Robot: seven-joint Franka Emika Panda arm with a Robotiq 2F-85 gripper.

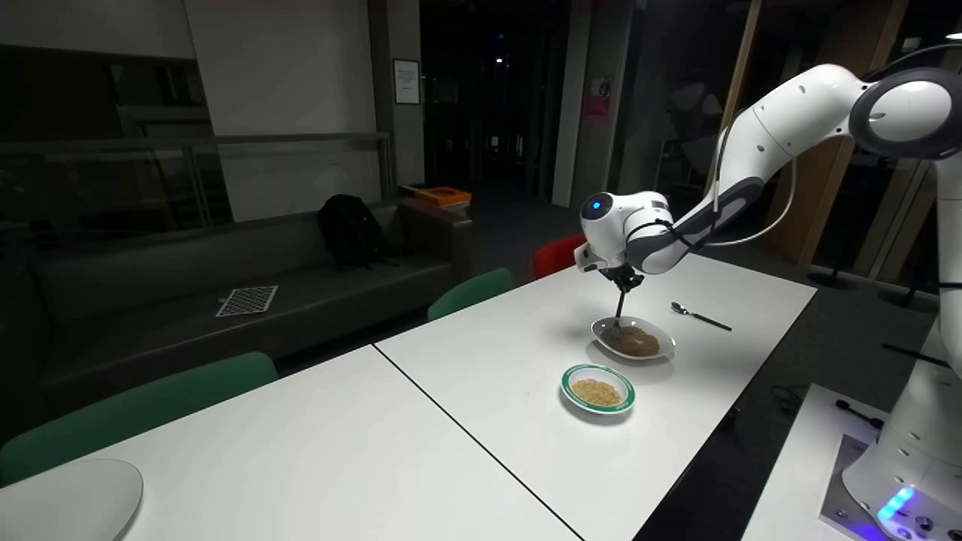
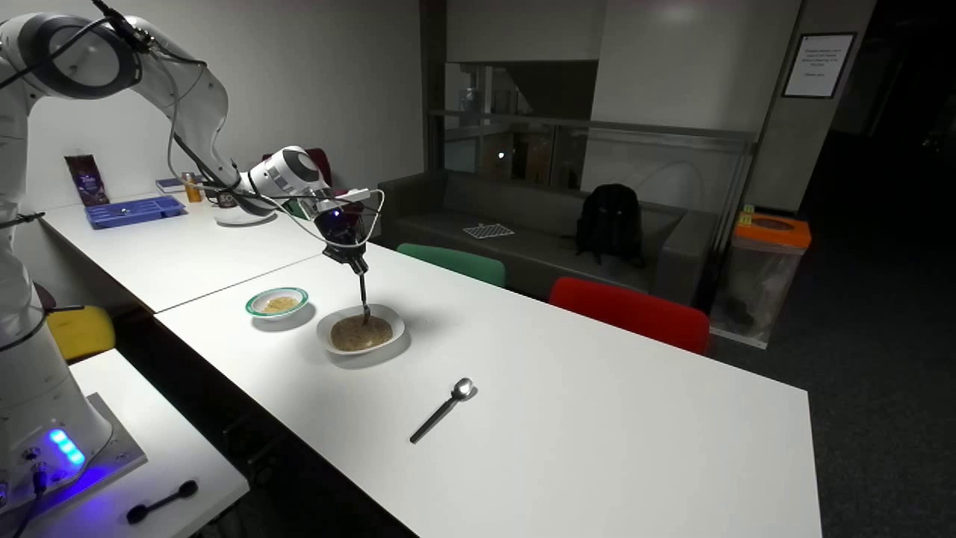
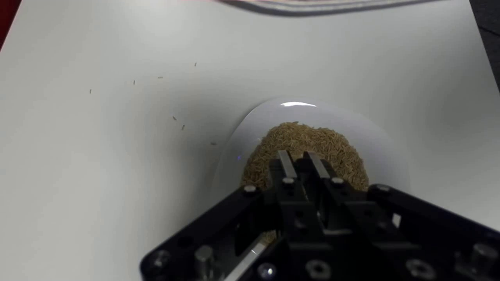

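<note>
My gripper [image 1: 626,279] is shut on the dark handle of a utensil [image 1: 621,304], which looks like a spoon. It also shows in an exterior view [image 2: 364,288], pointing nearly straight down. Its lower end reaches the brown grains [image 2: 351,334] in a white oval bowl [image 2: 398,327]; how deep it sits cannot be told. In the wrist view the gripper [image 3: 301,156] is over the bowl [image 3: 379,136], with its fingers close together; the utensil is mostly hidden by them. A green-rimmed bowl [image 1: 569,391] with paler grains stands beside the white bowl.
A black-handled spoon [image 2: 441,415] lies on the white table near the bowls. A few loose grains [image 3: 174,118] lie beside the white bowl. A blue tray [image 2: 134,212] and a bag [image 2: 87,180] stand at the far end. Green and red chairs [image 2: 627,314] line the table's edge.
</note>
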